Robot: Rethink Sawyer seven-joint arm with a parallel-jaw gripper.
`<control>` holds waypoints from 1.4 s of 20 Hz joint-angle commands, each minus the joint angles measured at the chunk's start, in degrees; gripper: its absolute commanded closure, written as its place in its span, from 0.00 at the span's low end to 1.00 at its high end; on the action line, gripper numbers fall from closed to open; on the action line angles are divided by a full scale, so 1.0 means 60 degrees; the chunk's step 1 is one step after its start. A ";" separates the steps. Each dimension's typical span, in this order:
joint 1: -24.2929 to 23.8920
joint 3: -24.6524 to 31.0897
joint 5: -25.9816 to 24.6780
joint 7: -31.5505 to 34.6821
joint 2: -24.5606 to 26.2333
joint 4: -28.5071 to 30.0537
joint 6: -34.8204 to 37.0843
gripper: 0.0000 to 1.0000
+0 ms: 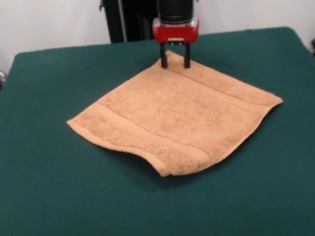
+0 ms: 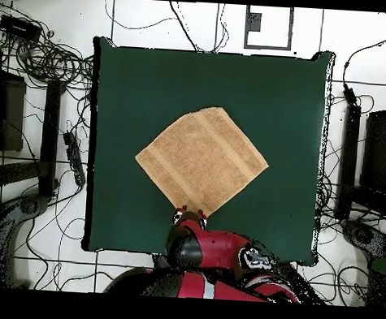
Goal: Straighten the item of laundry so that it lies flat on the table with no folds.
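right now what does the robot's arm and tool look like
The arm is a black cylinder with a red band on top, ending in a red block. The tool is two short, thin black fingers. From overhead the arm shows glossy red shells with black joints.

Cut off by the front view's top edge — arm (image 1: pixel 176 2) above the red wrist. Hidden from overhead by the arm's bulk — part of the table beneath it. Unclear whether the fingertips (image 1: pixel 164 61) touch cloth. Towel's nearest front edge curled, underside out of sight. Table (image 1: pixel 43 207) cropped at bottom.
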 commanded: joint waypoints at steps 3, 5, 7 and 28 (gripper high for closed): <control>-0.0030 0.0357 -0.0040 0.1540 0.0808 0.0936 0.0075 0.00; -0.0007 0.0303 -0.0044 0.1575 0.0801 0.1062 -0.0023 0.00; 0.0005 0.0224 -0.0086 0.1596 0.0830 0.1186 -0.0183 0.00; 0.0312 0.0138 0.0644 0.1308 -0.0203 0.1046 0.0360 0.00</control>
